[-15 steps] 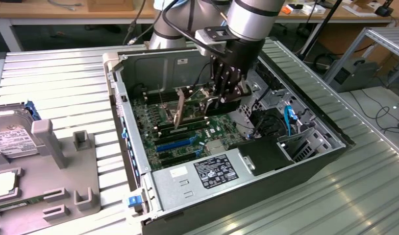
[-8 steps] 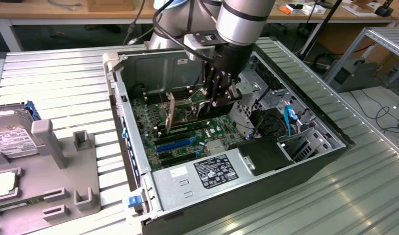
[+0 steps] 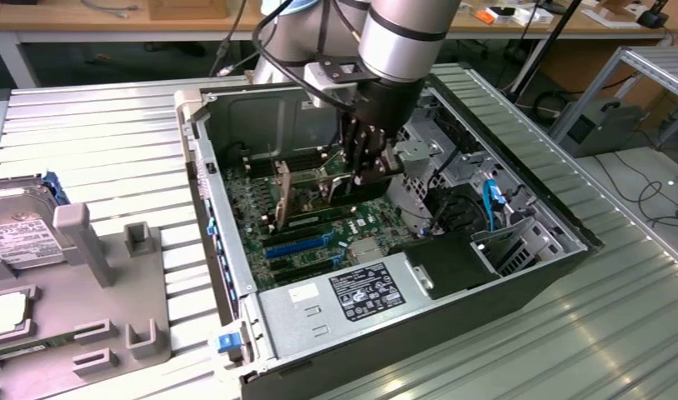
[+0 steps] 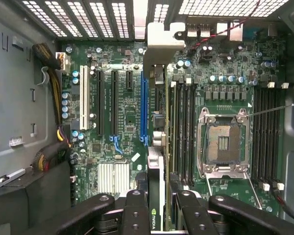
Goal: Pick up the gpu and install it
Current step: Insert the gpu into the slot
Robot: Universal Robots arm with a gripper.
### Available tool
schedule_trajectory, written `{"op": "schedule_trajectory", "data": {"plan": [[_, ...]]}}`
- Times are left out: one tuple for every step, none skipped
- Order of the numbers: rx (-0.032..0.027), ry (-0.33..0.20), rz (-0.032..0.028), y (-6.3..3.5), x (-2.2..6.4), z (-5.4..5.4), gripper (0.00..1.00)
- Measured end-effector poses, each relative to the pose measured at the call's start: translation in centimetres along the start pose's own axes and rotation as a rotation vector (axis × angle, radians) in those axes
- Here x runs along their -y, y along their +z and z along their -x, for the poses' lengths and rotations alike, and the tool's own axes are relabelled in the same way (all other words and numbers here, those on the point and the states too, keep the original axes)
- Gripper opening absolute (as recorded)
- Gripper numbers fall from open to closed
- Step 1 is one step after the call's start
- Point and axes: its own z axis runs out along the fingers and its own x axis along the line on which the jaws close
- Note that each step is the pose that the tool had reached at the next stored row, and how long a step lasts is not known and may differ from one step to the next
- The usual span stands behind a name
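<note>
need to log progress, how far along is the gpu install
Done: the gpu is off its holder and inside the computer case. In hand: the gripper holds it edge-on over the motherboard, silver bracket toward the case's rear openings, close beside the blue slot. Left: seating it; the pictures do not show it pressed into a slot.

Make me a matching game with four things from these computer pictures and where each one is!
Things:
1. gpu
2. hard drive
3. long blue slot
4. power supply

Places:
A. outside the computer case, at the exterior view's left
B. on the green motherboard
C. gripped in the end effector, standing on edge
D. inside the case, with a printed label on top

Pairs: 1-C, 2-A, 3-B, 4-D
</note>
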Motion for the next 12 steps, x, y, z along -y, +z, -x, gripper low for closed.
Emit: {"op": "schedule_trajectory", "data": {"plan": [[0.0001, 0.000, -0.0001, 0.07, -0.08, 0.0, 0.27], [-0.0001, 0.000, 0.0000, 0.13, -0.30, 0.0, 0.27], [0.0001, 0.000, 0.0000, 0.21, -0.55, 0.0, 0.27], [0.0001, 0.000, 0.0000, 0.27, -0.82, 0.0, 0.27], [0.0001, 0.000, -0.0001, 0.35, -1.07, 0.0, 0.27], [0.0001, 0.000, 0.0000, 0.44, -1.34, 0.0, 0.27], [0.0001, 0.000, 0.0000, 0.51, -1.48, 0.0, 0.27], [0.0000, 0.000, 0.0000, 0.60, -1.68, 0.0, 0.27], [0.0000, 0.000, 0.0000, 0.70, -1.89, 0.0, 0.27], [0.0000, 0.000, 0.0000, 0.81, -2.13, 0.0, 0.27], [0.0000, 0.000, 0.0000, 0.93, -2.43, 0.0, 0.27], [0.0001, 0.000, -0.0001, 1.04, -2.62, 0.0, 0.27]]}}
